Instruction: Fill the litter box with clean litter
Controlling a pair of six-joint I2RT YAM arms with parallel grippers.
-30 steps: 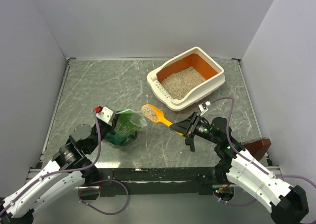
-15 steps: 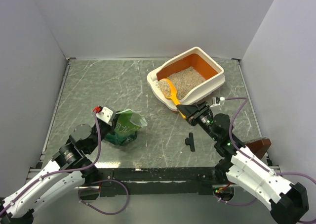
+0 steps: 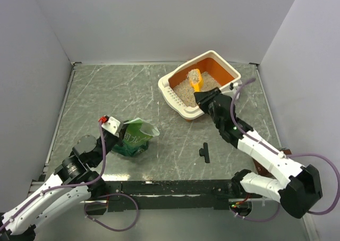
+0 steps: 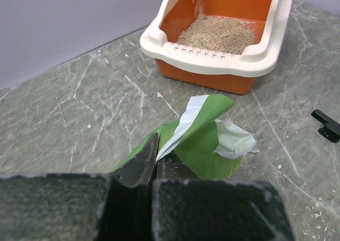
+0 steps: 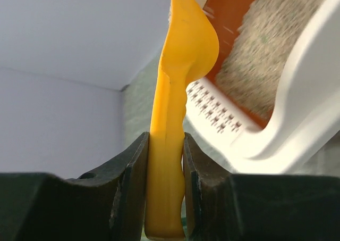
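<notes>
Where the left gripper (image 4: 153, 156) is held well above the near left of the table (image 3: 106, 92), its fingers are pressed together, apparently pinching an edge of the green bag (image 4: 202, 140), though the fold hides the exact contact. Further right, a small black part (image 3: 205, 152) lies on the table. Beyond it, the right gripper (image 5: 166, 161) clamps the handle of the yellow-orange scoop (image 3: 195, 77), whose bowl hangs over the litter box (image 3: 214, 53) at the far right. Clean litter (image 3: 183, 89) covers much of the box's orange floor.

The left hand (image 4: 155, 146) pinches the green bag (image 4: 202, 145) near the litter box (image 4: 212, 65).
</notes>
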